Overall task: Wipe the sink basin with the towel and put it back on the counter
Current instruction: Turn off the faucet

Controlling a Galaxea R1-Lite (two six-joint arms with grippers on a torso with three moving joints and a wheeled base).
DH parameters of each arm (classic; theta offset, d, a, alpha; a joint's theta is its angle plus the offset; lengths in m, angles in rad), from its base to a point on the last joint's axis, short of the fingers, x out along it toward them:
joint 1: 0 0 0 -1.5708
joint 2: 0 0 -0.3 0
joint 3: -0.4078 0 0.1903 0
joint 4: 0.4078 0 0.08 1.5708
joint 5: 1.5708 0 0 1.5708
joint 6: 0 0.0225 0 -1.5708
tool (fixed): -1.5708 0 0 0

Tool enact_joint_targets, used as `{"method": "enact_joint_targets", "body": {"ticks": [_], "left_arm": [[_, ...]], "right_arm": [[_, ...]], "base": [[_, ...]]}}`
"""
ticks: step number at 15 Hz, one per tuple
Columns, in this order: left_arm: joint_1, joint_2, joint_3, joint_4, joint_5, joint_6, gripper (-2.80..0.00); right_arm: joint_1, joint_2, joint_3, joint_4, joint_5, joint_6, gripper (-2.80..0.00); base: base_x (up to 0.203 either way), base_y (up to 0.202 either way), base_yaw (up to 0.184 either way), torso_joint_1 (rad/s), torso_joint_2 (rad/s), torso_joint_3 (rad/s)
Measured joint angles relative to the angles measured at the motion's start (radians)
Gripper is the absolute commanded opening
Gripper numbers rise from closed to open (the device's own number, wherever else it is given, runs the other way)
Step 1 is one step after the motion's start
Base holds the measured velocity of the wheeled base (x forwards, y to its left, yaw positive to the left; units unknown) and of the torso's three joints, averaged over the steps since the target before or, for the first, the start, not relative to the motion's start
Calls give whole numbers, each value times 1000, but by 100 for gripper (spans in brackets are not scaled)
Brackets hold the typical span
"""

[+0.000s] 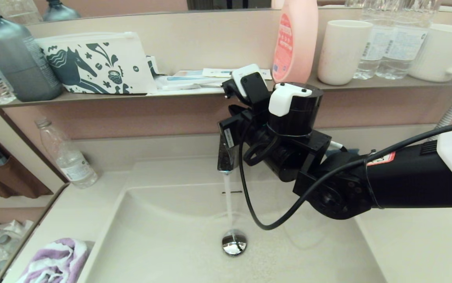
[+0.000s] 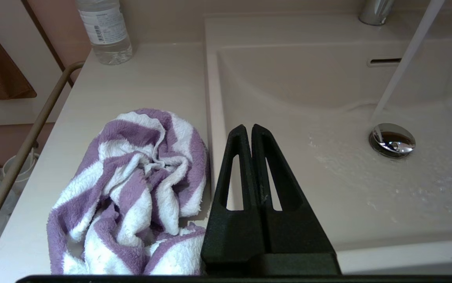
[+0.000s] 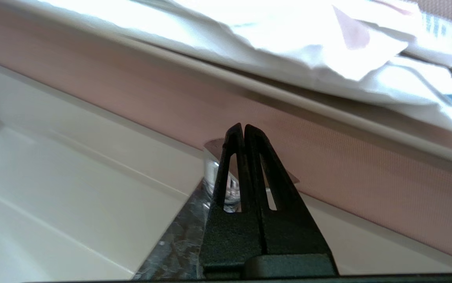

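right arm over faucet, towel unobstructed

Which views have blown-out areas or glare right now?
Right wrist view: the white packets on the shelf are overexposed, detail lost. Head view: bright reflection on the round chrome drain plug. Left wrist view: evenly lit; the purple-and-white striped terry towel reads clearly.

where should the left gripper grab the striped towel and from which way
Come straight down and pinch the raised, bunched folds at the middle of the towel. It lies crumpled on the counter beside the sink, with no flat edge offered. The left gripper is shut and must open first.
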Motion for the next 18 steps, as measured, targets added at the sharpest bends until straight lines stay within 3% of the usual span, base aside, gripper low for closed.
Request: {"method": "enact_joint_targets", "body": {"ticks": [11, 18], "left_arm": [[0, 0, 0, 0, 1, 0, -280], [0, 0, 0, 0, 1, 0, -280]], "right_arm": [[-30, 3, -53, 193, -52, 3, -280], [-27, -50, 38, 263, -73, 5, -280]], "base": [[0, 0, 0, 0, 0, 0], [0, 0, 0, 0, 0, 0]]}}
